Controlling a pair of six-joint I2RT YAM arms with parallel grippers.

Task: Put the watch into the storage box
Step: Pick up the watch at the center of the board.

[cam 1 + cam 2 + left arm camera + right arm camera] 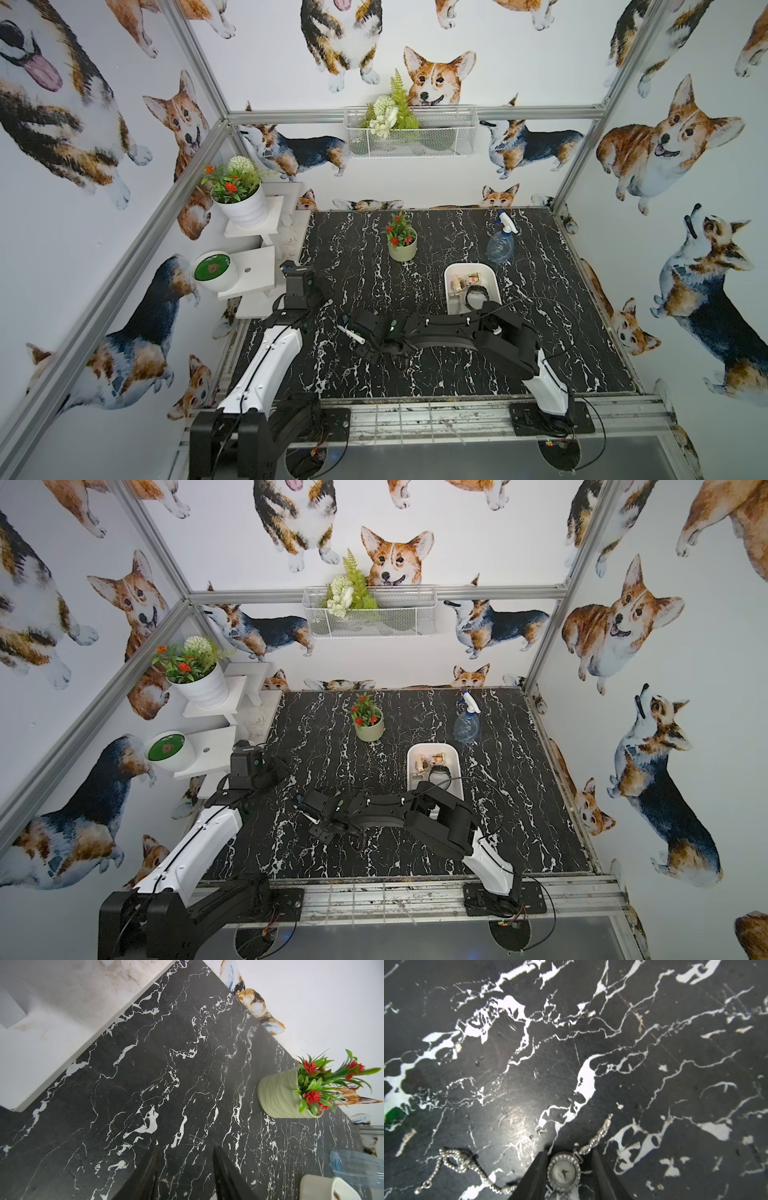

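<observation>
- The right claw [569, 1151] stands down over a small round silver watch with a pale dial and stone-set rim [563, 1172]. One black finger sits against the rim and the other shows a sliver of counter beside it, so this is not yet a grip and nothing is lifted.
- The watch lies flat on the black, white-veined marble counter [436, 374], well apart from the shallow white plastic storage box [446, 286], on the box's side toward the left arm. Its beaded band trails away from the case (one end seems knotted on itself).
- The storage box already holds a black watch [476, 296] and other small pieces.
- The left claw [185, 1147] hangs farther from the storage box, fingers parted and holding nothing.
- The step in hand appears to be the pick-up. Done well, the fingers would meet the case squarely across its width rather than catch the slack band, and would close fully before any lift. The rise should be high enough for the dangling band to pass the box rim, with the release made low inside.
</observation>
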